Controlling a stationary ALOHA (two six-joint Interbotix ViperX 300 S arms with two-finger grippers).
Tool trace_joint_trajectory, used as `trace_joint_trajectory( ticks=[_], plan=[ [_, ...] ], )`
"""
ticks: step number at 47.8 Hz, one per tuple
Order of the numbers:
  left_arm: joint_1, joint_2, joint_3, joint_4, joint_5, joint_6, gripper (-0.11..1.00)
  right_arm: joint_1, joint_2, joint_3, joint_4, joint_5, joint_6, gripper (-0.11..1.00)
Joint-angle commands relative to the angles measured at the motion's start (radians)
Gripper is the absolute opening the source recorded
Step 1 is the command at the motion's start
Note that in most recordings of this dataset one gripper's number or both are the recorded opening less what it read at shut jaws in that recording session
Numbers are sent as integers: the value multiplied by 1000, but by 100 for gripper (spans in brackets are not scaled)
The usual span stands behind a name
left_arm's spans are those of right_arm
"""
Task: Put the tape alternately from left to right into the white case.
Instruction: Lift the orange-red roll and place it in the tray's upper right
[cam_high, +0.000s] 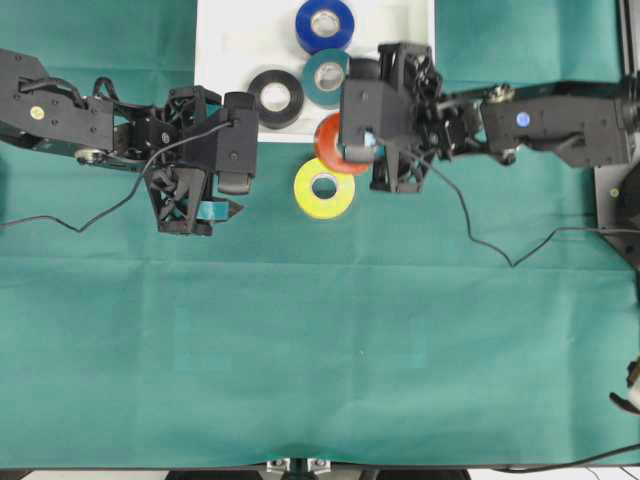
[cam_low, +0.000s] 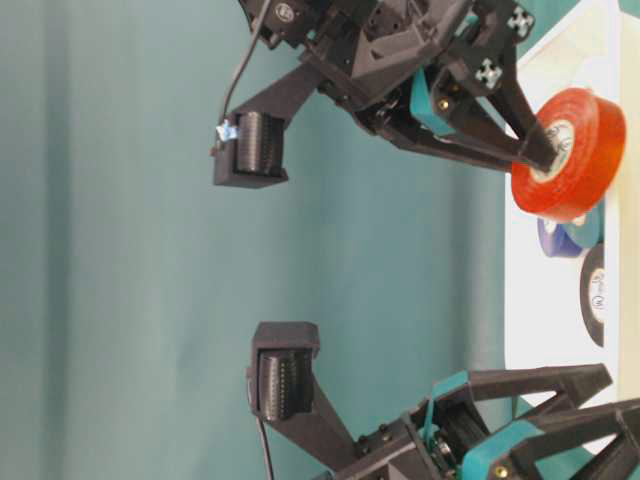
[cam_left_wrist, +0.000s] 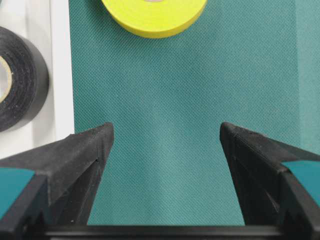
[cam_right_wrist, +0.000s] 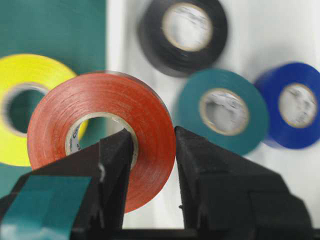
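So the right gripper (cam_right_wrist: 150, 165) was clamped onto the wall of the red tape roll (cam_right_wrist: 100, 130), one finger through its hole and the other on the outside, holding it up off the green cloth (cam_high: 320, 340) at the bottom edge of the white case (cam_high: 235, 50), top middle of the overhead view. Inside the case sat the black roll (cam_high: 276, 97), the teal roll (cam_high: 325, 78) and the blue roll (cam_high: 325, 25). The yellow roll (cam_high: 324, 187) lay flat on the cloth just below the case, partly under the red one. The left gripper (cam_left_wrist: 165, 145) hung spread wide with nothing between its fingers, left of the yellow roll.
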Motion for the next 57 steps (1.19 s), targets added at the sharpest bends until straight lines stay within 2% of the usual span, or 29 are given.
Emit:
trace_joint_trajectory(
  ticks=[1,22,57],
  plan=[
    [-3,-25,8,-3,-5,-5,85,-21,-28,-9,-12,-8,-2,27],
    [-8,-25,8,-3,-5,-5,85,-164,-28,-2,-61,-14,-2,27],
    [-15,-25,8,-2,-5,-6,85,-416,-28,32,-64,-121,-2,27]
  ],
)
